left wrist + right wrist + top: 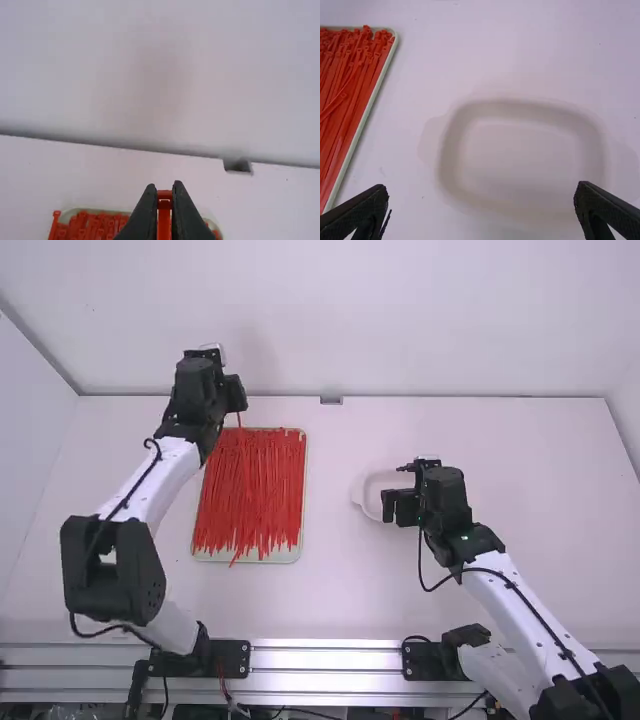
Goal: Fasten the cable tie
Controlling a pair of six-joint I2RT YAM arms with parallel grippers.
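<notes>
High view: left gripper (pixel 222 412) hangs at upper left over the far end of the tray (pixel 297 558) of spare ties (pixel 250 490). One red cable tie (pixel 240 420) dangles from it. Right gripper (pixel 400 502) sits right of centre, above a white dish (pixel 366 492).

Left wrist view: jaws pinch the cable tie near its head, bottom centre.

Right wrist view: fingers spread wide, holding nothing; dish mid-frame.

Step, as judged: tie picked, not looped. Next likely calls for the right gripper to catch the tail and thread it.
</notes>
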